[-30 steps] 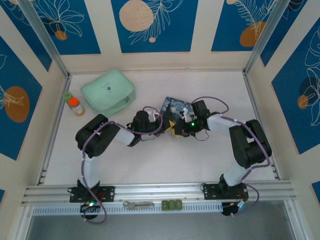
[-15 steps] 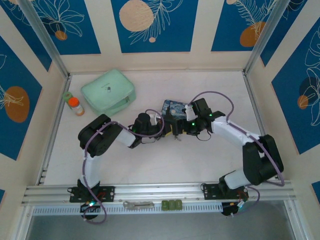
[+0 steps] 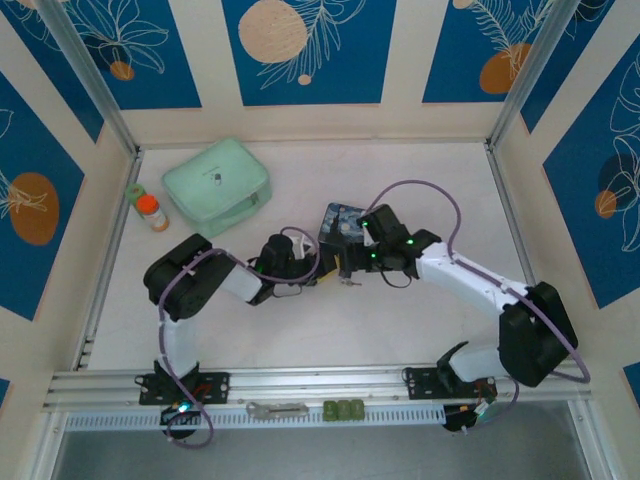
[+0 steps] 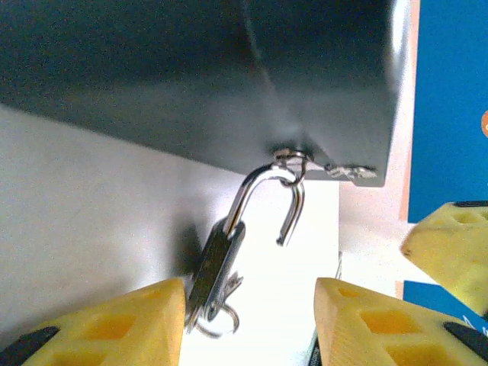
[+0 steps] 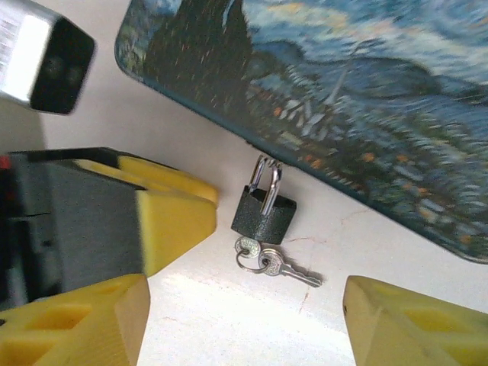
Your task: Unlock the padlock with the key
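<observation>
Okay, so my left wrist cam gets the padlock (image 4: 217, 263) edge-on. It hangs by its shackle (image 4: 263, 187) from a little loop on the dark side of the tin (image 4: 191, 76), and the shackle's free end is clearly out of the body, just hanging in the air. My right wrist cam sees the same lock face-on, and from there the two legs line up so I honestly can't tell it's open. What that view does give me is the key (image 5: 296, 271), lying flat on the table (image 5: 206, 301) just below the body, with its ring (image 5: 248, 255) at the lock's bottom edge. I can't tell if anything's in the keyhole. My left gripper (image 4: 250, 313) is open, with the lock's body right beside one of its yellow fingers (image 4: 145, 324); whether they touch, no idea. My right gripper (image 5: 245, 313) is spread wide too, holding nothing, with lock and key on the table ahead of the gap. Each cam catches a yellow finger of the other gripper poking in from the side, so it's crowded. From the top cam both grippers meet at the tin's near edge mid-table, my arms and cables cover part of the tin, and the lock is too small to read. Well apart at back left sit a green pouch (image 3: 217, 183) and an orange-capped bottle (image 3: 152, 212). A grey bar (image 3: 277, 409) and green blocks (image 3: 343, 410) lie along the front rail (image 3: 400, 380).
</observation>
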Robot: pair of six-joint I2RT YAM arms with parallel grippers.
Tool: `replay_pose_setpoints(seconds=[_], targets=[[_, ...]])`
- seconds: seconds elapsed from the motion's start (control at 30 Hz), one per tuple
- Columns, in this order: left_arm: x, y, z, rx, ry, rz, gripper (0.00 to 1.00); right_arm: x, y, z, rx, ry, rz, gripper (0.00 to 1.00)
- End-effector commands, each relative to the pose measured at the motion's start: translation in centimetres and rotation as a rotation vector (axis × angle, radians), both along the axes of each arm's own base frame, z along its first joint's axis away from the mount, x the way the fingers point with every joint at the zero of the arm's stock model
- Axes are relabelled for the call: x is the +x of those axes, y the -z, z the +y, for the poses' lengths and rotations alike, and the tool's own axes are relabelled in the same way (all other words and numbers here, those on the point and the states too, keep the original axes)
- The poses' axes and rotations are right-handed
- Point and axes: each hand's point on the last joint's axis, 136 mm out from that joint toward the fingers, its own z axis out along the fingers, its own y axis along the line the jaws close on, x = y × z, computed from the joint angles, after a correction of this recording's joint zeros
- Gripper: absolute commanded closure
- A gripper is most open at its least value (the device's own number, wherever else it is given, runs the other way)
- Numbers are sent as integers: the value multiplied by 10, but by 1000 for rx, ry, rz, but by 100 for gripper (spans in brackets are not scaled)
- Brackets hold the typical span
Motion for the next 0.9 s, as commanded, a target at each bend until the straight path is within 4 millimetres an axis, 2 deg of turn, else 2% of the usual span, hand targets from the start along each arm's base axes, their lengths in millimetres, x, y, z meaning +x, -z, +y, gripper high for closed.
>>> replay_pose_setpoints(seconds=[0.0,0.2,0.33,0.47,0.6,0.73,0.87], targets=[[11,-24,20,-44,-77,-43,52,8,0,-2,-147,51,-58,33],[29,-30,63,62,-166,-73,50,7,16,14,-302,30,-61,38],[41,-35,81,88,-222,-90,50,5,24,24,-378,58,-48,42],[50,-42,86,62,-246,-98,50,2,38,13,-492,148,0,45],[50,-43,85,50,-244,-96,50,-4,50,19,-517,145,20,46],[48,-41,86,37,-250,-87,50,-5,62,15,-546,185,49,47],[46,-39,87,34,-252,-82,50,-2,72,20,-537,185,48,50]])
